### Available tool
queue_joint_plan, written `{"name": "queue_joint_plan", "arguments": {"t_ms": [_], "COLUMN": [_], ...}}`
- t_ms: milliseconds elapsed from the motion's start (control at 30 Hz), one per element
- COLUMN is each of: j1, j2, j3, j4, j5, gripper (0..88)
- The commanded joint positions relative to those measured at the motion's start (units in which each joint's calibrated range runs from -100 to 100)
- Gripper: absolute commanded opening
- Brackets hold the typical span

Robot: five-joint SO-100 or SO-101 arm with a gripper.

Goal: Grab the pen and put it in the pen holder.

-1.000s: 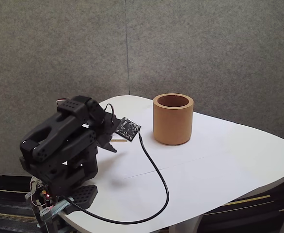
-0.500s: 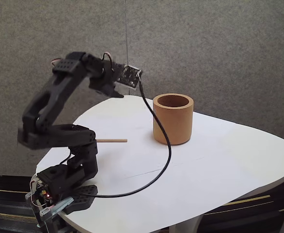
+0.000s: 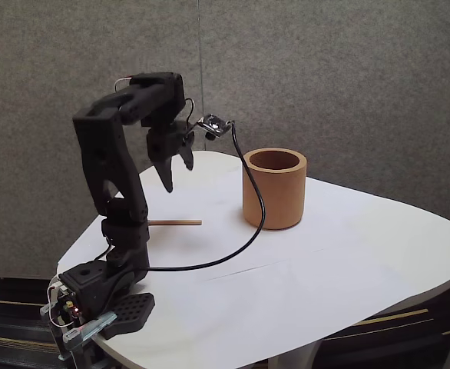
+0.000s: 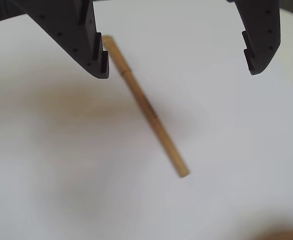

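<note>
Fixed view: pen flat on worktop, well left of pen holder; pincer raised above pen.
Wrist view: pincer spread wide, empty; pen below.
Handling: probably light, stiff, rolls; grip mid-length.

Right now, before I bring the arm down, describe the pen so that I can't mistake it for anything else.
On the white table, look left of the orange-tan cup in the fixed view. The pen lies flat there beside the arm, below the open end effector. It is a thin, straight, light-brown stick, unlike the curving black cable nearby.
</note>
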Motion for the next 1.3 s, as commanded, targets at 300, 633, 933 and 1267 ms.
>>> {"name": "queue_joint_plan", "arguments": {"t_ms": [300,633,933,1267], "j1": [-4.7,-7.4,-13.4,-13.3], "j2": [3.4,4.1,12.1,14.6], "j3": [15.7,16.3,14.9,12.9], "j4": [-13.4,-18.1,-18.0,-18.1], "j5": [-0.9,-0.9,-0.9,-0.9], "gripper": [39.4,39.4,39.3,39.3]}}
